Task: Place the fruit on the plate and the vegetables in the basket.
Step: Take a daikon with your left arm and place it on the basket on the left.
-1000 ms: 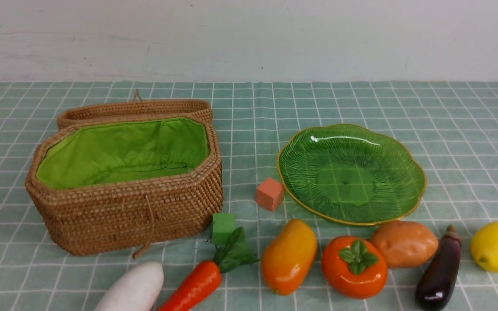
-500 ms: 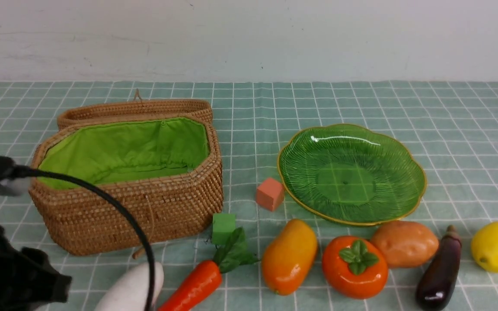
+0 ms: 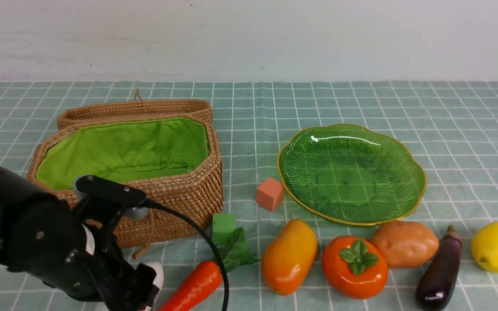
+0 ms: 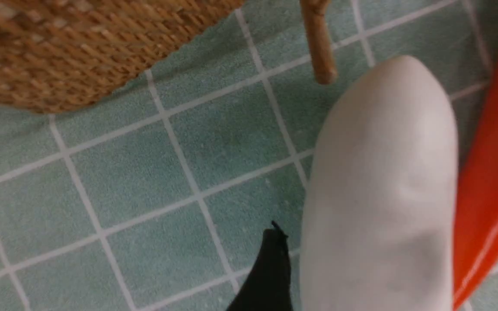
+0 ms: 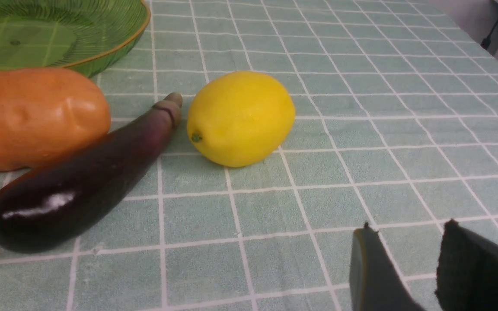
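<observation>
Grid cloth (image 3: pixel 249 112) meets pale wall (image 3: pixel 249 39); L end effector (image 4: pixel 387 268) spread, apparently around radish (image 4: pixel 383 181).

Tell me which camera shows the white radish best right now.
The left wrist view: the radish looms large there, its rounded tip and much of its body uncovered, though the picture's edge cuts it off. The front view shows only slivers past the left arm. The right wrist view doesn't show it.
</observation>
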Controlling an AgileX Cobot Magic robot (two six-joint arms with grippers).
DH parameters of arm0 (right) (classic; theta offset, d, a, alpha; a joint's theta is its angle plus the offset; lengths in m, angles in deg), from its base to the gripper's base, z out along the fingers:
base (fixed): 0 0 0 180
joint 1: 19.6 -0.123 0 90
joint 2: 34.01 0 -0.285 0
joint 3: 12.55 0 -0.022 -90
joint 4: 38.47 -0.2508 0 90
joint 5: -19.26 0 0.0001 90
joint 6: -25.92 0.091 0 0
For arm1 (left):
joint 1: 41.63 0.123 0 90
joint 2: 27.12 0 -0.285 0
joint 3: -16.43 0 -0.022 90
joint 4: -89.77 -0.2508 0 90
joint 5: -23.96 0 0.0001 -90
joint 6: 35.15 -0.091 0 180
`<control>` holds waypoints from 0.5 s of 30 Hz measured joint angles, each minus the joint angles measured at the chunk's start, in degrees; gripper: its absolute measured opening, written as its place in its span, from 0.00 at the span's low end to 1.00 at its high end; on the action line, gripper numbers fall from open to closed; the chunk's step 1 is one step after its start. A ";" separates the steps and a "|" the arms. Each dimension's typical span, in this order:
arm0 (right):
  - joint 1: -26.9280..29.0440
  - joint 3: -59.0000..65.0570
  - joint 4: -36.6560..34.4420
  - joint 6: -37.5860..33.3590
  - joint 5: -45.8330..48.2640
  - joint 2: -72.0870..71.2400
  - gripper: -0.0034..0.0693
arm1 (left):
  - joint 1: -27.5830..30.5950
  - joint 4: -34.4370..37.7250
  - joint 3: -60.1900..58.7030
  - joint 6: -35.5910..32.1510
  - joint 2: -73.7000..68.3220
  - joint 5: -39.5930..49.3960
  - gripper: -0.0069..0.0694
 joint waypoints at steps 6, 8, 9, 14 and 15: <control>0.00 0.00 0.00 0.00 0.00 0.00 0.38 | 0.00 -0.27 0.00 0.38 -7.40 0.07 0.77; 0.00 0.00 0.00 0.00 0.00 0.00 0.38 | 0.00 -0.26 0.24 0.38 -7.29 0.60 0.76; 0.00 0.00 0.00 0.00 0.00 0.00 0.38 | 0.00 -0.26 0.42 0.38 -6.96 1.01 0.76; 0.00 0.00 0.00 0.00 0.00 0.00 0.38 | 0.00 -0.54 4.64 0.38 -0.86 8.27 0.76; 0.00 0.00 0.00 0.00 0.00 0.00 0.38 | 0.00 -0.56 6.17 0.38 0.93 10.08 0.76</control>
